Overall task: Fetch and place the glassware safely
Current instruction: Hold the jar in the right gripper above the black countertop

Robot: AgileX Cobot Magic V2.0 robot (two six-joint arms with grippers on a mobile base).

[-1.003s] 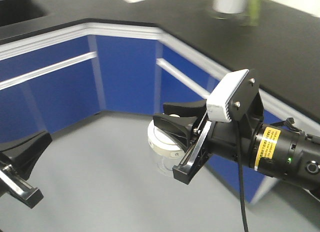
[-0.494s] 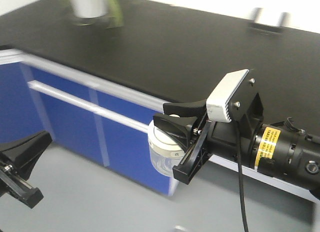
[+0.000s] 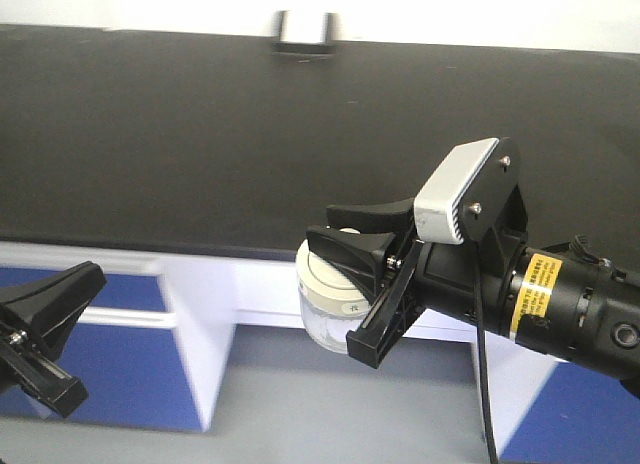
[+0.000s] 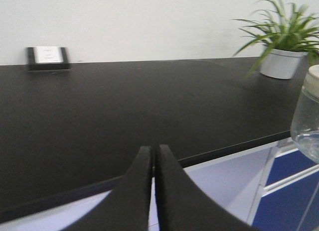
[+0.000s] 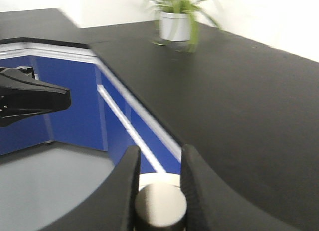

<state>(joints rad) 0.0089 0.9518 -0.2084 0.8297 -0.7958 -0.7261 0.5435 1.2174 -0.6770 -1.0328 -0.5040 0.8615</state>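
The glass jar (image 3: 326,306) is small and clear with a cream-white lid. It hangs in the air in front of the black counter (image 3: 200,154), held by its lid knob (image 5: 160,205). My right gripper (image 3: 352,244) is shut on that knob, one finger (image 5: 195,177) on each side. The jar's clear body also shows at the right edge of the left wrist view (image 4: 308,122). My left gripper (image 4: 154,152) is shut and empty, low at the left of the front view (image 3: 50,319), apart from the jar.
The black counter sits on blue and white cabinets (image 3: 120,384). A potted plant (image 4: 280,47) stands on the counter, also in the right wrist view (image 5: 175,19). A small black-and-white box (image 3: 303,31) stands at the counter's back by the wall. Grey floor (image 5: 45,176) lies below.
The whole view has swung: the counter corner and the plant have slid out of the front view and the counter now lies straight ahead. Both grippers keep their pose; the right still holds the jar.
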